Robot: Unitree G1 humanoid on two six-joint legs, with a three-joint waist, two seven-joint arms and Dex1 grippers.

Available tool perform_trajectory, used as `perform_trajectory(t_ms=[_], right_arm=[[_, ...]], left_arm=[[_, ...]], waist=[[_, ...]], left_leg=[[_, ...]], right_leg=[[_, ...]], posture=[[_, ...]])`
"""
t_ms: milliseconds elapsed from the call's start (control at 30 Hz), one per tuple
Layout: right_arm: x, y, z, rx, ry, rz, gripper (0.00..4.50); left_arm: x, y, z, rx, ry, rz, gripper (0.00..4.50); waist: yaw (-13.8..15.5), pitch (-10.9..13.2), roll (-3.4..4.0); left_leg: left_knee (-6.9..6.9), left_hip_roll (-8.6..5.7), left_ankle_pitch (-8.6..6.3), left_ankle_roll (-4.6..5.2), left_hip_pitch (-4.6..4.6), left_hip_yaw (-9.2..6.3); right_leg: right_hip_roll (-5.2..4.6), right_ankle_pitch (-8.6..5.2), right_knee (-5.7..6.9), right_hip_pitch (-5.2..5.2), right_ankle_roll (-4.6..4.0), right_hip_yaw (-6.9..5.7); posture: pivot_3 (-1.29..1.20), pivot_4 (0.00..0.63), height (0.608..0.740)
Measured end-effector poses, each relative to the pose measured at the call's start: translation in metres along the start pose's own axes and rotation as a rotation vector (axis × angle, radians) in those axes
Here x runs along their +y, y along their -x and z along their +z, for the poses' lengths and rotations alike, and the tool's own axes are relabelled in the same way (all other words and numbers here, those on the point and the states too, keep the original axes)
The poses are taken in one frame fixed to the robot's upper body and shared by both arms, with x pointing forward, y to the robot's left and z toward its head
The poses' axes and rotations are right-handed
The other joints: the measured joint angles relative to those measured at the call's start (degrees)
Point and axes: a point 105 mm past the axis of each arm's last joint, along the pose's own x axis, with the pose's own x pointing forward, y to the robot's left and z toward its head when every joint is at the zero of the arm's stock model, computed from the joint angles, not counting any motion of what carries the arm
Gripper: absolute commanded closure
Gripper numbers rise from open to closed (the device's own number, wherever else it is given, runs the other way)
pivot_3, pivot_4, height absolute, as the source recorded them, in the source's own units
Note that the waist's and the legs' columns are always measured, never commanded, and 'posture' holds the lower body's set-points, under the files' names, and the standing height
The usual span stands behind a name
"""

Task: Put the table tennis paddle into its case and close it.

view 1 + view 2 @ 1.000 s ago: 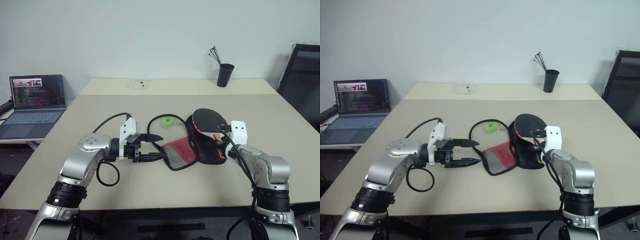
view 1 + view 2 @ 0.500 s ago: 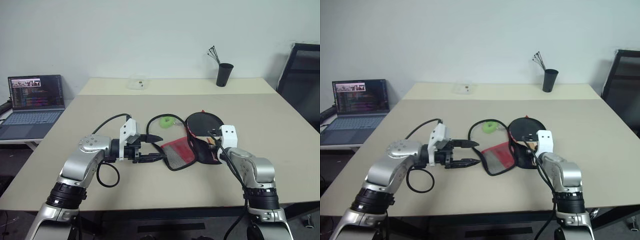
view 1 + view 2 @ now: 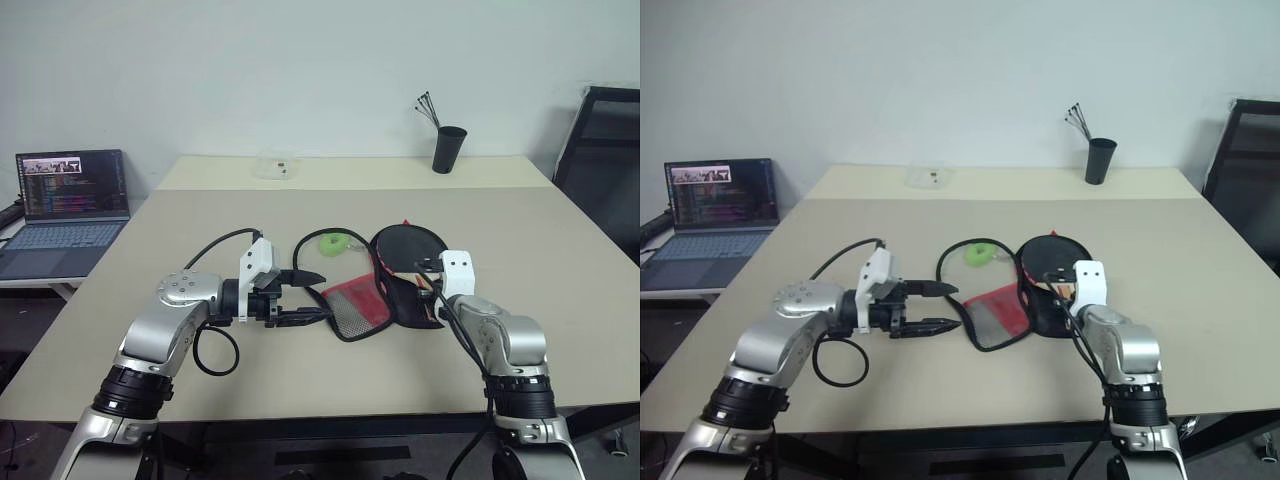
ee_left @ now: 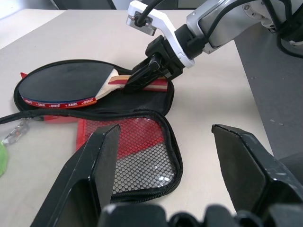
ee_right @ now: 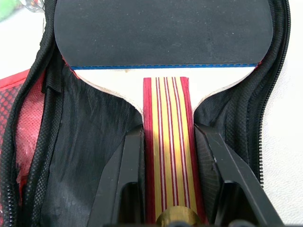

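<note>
Left gripper (image 3: 305,297): fingers spread apart, holding nothing, hovering over the bench (image 3: 180,260) near its front edge, pointing toward the case.

Right gripper (image 5: 168,156): clamped on the striped wooden handle of the table tennis paddle (image 4: 71,87), one finger on each side, seen clearly in the right wrist view.

Case (image 3: 360,305): unzipped and lying flat in the middle of the bench, slightly toward the front edge. Red mesh flap folded out toward the left gripper, just beside its fingertips; black half lying under the paddle.

Paddle: resting in the black half of the case, black rubber face up, round blade toward the far edge, handle toward the front edge. Zip open all round.

Green tag (image 3: 333,242): within the black rim of the case's opened flap, near its far end.

Black cup (image 3: 448,149) with thin sticks: near the far right corner.

Clear small container (image 3: 273,165): at the far edge, left of centre.

Laptop (image 3: 65,205): open, on a separate surface beyond the left edge.
</note>
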Motion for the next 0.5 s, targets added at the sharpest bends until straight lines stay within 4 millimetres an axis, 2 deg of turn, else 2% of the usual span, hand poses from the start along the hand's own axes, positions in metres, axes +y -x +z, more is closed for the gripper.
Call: perform_trajectory(t_ms=[33, 267, 400, 500], right_arm=[[0.001, 0.0, 0.0, 0.0, -0.001, 0.002, 2.58], [0.009, 0.005, 0.01, -0.05, 0.028, 0.025, 0.16], [0.016, 0.017, 0.019, -0.084, 0.071, 0.065, 0.04], [0.033, 0.038, 0.027, -0.106, 0.119, 0.225, 0.04]], left_arm=[[0.0, 0.0, 0.0, 0.0, 0.0, 0.0, 1.13], [0.0, 0.0, -0.001, 0.0, 0.002, 0.002, 1.13], [0.001, -0.001, -0.001, -0.006, 0.005, 0.017, 1.13], [0.008, 0.001, -0.002, -0.015, 0.009, 0.08, 1.13]], waist=[[0.0, 0.0, 0.0], [-0.01, 0.0, 0.0], [0.01, 0.0, 0.0], [0.04, 0.0, 0.0]], left_leg=[[0.0, 0.0, 0.0, 0.0, 0.0, 0.0], [0.0, 0.0, 0.0, 0.0, 0.0, -0.01], [0.0, 0.0, 0.0, 0.0, 0.0, -0.01], [0.0, 0.01, 0.0, 0.0, 0.0, -0.02]], right_leg=[[0.0, 0.0, 0.0, 0.0, 0.0, 0.0], [0.0, 0.0, 0.0, 0.0, 0.0, 0.0], [-0.01, 0.0, 0.0, 0.0, 0.0, 0.0], [-0.02, 0.0, 0.0, 0.0, 0.0, -0.01]], posture=[[0.0, 0.15, 0.74], [0.0, 0.15, 0.74], [0.0, 0.15, 0.74], [0.0, 0.15, 0.74]])
